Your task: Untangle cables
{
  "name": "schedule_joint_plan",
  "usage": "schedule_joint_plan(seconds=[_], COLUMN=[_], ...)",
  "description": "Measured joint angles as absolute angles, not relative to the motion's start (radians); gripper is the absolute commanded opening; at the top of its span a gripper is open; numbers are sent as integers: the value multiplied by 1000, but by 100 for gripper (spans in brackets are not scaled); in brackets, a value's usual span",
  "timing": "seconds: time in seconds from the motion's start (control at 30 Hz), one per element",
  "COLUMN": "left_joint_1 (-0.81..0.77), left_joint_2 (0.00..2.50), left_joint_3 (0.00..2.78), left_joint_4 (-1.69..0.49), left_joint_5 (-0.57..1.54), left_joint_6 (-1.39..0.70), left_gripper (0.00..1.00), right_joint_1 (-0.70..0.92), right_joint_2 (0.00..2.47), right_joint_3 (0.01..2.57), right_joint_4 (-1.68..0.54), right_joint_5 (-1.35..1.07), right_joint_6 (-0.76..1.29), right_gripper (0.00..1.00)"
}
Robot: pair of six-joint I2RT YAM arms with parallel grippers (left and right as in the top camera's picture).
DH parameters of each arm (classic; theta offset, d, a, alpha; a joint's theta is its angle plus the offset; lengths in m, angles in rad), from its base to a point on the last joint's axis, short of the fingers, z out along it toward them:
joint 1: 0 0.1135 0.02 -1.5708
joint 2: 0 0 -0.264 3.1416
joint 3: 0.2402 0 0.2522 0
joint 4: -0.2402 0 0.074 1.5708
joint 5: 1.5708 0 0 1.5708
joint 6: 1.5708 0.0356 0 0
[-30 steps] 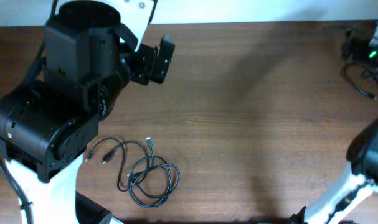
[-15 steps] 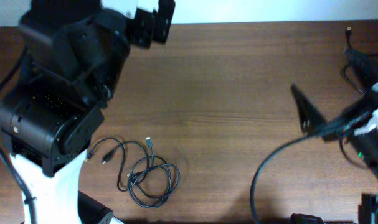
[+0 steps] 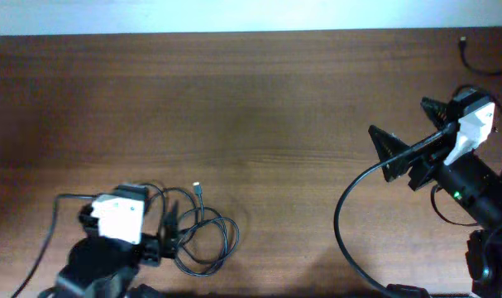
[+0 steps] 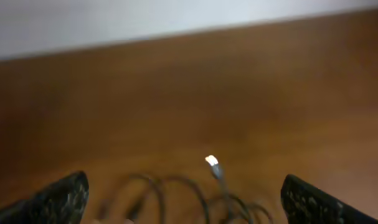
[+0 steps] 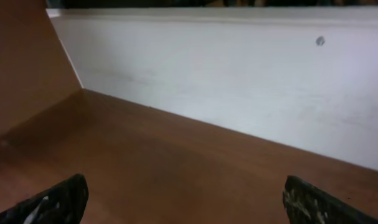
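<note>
- Cables lie tangled near the desk's front-left corner, with the silver plug lying free.
- Left gripper: jaws wide apart, empty, flanking the tangle. Pinch one outer loop only.
- Right gripper: jaws wide apart, empty, near the right edge.

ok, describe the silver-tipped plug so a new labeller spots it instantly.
Look at the left near corner of the table, where the left gripper hovers over the cables. One strand leaves the coil toward the middle and ends in the silver-tipped plug, the only bright tip; everything around it is black.
</note>
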State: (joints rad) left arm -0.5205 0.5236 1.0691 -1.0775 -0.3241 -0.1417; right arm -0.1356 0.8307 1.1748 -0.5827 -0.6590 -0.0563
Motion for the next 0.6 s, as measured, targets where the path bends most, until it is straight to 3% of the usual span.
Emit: schedule_joint_plan(seconds=[0.07, 0.17, 0.2, 0.23, 0.37, 0.6], left_joint_1=[-520, -521, -521, -521, -521, -521], left_joint_2=[551, 630, 678, 719, 896, 975], left_joint_3=[939, 769, 703, 666, 633, 632], left_joint_4=[-985, -853, -849, -848, -816, -787], left_joint_5=[-201, -54, -7, 12, 31, 68], left_joint_6=[-187, -240, -239, -233, -148, -131], left_gripper=[99, 96, 88, 85, 89, 89], right_joint_1=[-136, -136, -136, -136, -136, -136], right_joint_2=[831, 843, 852, 867, 918, 920], right_joint_3=[1175, 1175, 1175, 1175, 1175, 1175], right_joint_4=[-615, -659, -666, -681, -710, -717], right_joint_5=[-664, -668, -669, -671, -671, -672], right_joint_6=[-55, -62, -64, -65, -65, -78], right_gripper=[99, 99, 99, 99, 99, 99])
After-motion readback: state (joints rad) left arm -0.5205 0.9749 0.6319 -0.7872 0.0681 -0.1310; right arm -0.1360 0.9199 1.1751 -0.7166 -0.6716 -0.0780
